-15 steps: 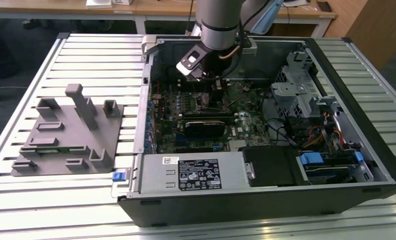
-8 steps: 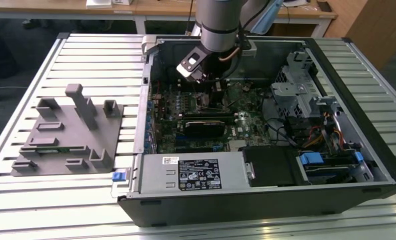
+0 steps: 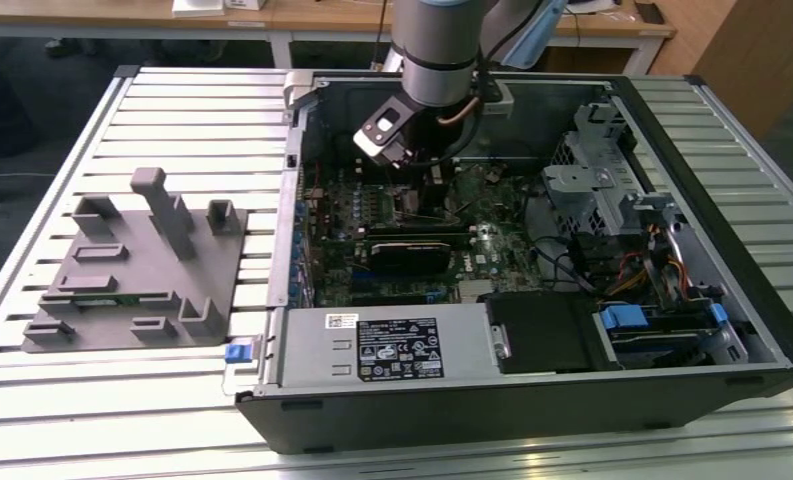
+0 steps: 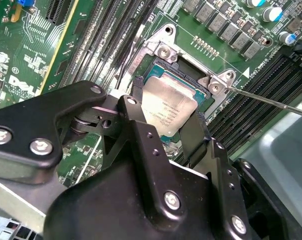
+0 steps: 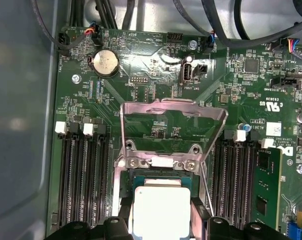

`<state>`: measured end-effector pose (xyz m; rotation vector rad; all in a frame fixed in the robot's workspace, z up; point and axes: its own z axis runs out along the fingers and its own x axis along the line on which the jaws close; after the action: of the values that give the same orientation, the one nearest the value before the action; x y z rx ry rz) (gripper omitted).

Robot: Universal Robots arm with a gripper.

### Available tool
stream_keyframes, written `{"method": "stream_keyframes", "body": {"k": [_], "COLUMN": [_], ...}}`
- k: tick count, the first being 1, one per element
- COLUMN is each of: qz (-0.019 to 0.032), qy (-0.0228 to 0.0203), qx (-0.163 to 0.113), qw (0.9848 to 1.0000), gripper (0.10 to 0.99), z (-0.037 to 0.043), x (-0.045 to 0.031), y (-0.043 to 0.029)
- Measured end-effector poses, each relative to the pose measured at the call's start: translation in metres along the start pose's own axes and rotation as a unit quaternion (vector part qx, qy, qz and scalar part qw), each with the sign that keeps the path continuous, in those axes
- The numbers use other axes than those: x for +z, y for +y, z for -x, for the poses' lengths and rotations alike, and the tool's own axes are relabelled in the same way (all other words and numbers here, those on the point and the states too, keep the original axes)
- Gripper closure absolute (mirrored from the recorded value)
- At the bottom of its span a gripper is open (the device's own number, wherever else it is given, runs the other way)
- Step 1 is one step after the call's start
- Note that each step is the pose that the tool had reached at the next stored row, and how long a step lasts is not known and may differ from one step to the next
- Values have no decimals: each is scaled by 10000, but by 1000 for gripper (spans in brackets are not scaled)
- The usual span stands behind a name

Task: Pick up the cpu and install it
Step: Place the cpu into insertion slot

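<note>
The cpu (image 4: pixel 170 106) is a flat square chip with a silvery top, and it lies level over the dark metal-framed socket (image 4: pixel 163 50) on the green motherboard. In both wrist views my gripper (image 4: pixel 166 114) has one black finger (image 4: pixel 137 95) against each of two opposite edges of the chip, shut on it. In the first wrist view the cpu (image 5: pixel 161 205) sits between the fingers (image 5: pixel 125 216), with the socket's metal load plate (image 5: pixel 173 107) swung up and open beyond it. In the exterior view my gripper (image 3: pixel 432 185) reaches down inside the open computer case (image 3: pixel 716 150).
The thin socket lever (image 4: pixel 271 100) sticks out to one side. Memory slots (image 5: pixel 83 175) flank the socket. A black card (image 3: pixel 416 250), the power supply (image 3: pixel 383 345) and a drive cage (image 3: pixel 610 190) crowd the case. Grey holder blocks (image 3: pixel 136 270) stand on the slatted table at the exterior view's left.
</note>
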<state>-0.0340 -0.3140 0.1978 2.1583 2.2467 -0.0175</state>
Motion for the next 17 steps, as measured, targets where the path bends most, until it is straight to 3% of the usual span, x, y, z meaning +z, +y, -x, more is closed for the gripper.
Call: {"method": "stream_keyframes", "body": {"k": [17], "qz": [0], "qy": [0], "qx": [12], "qw": [10000], "gripper": [545], "z": [-11], "x": [36], "y": [13]}}
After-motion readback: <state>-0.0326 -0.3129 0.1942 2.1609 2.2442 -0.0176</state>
